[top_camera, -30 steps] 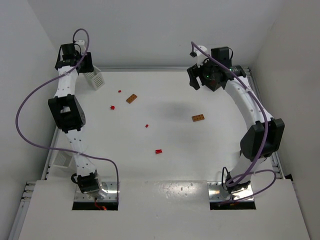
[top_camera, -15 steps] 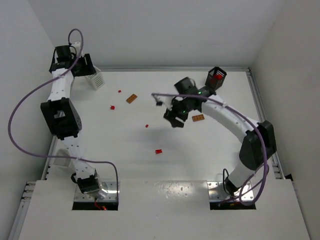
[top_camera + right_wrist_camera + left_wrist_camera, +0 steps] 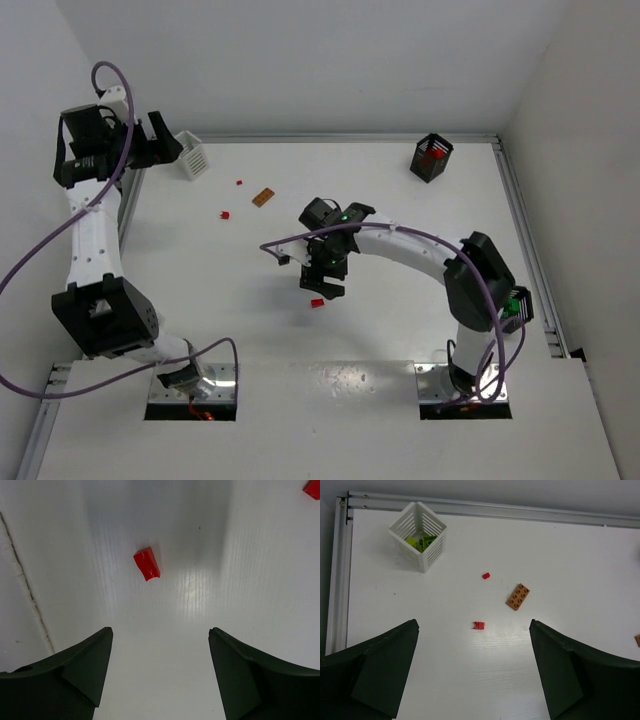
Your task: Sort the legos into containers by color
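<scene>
Nearest the arm bases, red brick [image 3: 317, 302] lies on the table [image 3: 200, 280], well apart from the white basket [image 3: 190, 156], off to its near-right. Right gripper [image 3: 322, 272] hangs over that spot, jaws spread wide, nothing between them. In the right wrist view the red brick sits ahead of the fingertips, in line with the gap but closer to the picture-left finger [image 3: 75, 670], touching neither. A second red bit [image 3: 312, 489] clips the top corner of that view, well ahead of the jaws. Farther out and closer to the white basket are three loose pieces. Red piece [image 3: 225, 214] is to the basket's near-right, and orange-brown plate [image 3: 264, 197] lies slantwise a little farther right. Tiny red brick [image 3: 239, 182] is the closest of the three to the basket. All three lie apart from each other, none touched by a gripper. White basket stands upright at the far left of the table, turned corner-on to the left wrist camera, with yellow-green legos [image 3: 422, 541] inside. Left gripper [image 3: 160, 143] shows just left of the white basket in the overhead view, jaws fully spread, empty. Its wrist view looks down from well above the table. There the basket sits ahead and out toward the picture-left finger [image 3: 380, 670], not in the gap, and the red piece lies on the gap's midline at the tips' level. Black basket [image 3: 431, 157] stands far right of the white basket along the same far edge, red legos [image 3: 433, 153] inside.
</scene>
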Robot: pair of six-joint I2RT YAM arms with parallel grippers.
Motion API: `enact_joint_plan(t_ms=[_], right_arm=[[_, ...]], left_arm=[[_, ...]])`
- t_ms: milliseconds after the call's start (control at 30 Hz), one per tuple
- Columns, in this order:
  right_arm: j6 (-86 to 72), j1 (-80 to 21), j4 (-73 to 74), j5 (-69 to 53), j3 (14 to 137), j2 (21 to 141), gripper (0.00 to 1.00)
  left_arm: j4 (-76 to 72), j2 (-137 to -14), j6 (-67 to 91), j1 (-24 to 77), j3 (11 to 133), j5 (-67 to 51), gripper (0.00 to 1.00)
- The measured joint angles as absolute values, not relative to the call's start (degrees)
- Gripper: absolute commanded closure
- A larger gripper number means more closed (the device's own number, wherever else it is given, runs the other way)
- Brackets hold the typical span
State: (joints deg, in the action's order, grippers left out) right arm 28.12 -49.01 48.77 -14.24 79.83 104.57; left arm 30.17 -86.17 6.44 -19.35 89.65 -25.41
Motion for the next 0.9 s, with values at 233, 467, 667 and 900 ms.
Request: enact_joint_plan(t_ms=[233, 467, 667, 900], right_arm=[[27.5, -51.7, 47.2, -12.1, 79.4, 107.7, 0.22], [26.0, -55.4, 44.2, -10.4, 78.8, 110.3, 0.22], [24.8, -57.1, 41.3, -7.2, 78.5, 114.1, 0.22], [23.9, -57.2, 40.1, -4.3, 78.5, 117.0, 0.22]], left_arm=[[31.5, -83.4, 6.3, -19.7, 85.7, -26.4, 0.01], [32.6, -83.4, 8.3, -20.9, 83.8, -26.4, 0.01], [32.7, -83.4, 9.4, -23.2, 83.7, -26.7, 0.01], [32.8, -83.4, 9.5, -23.8, 82.5, -27.1, 0.01]])
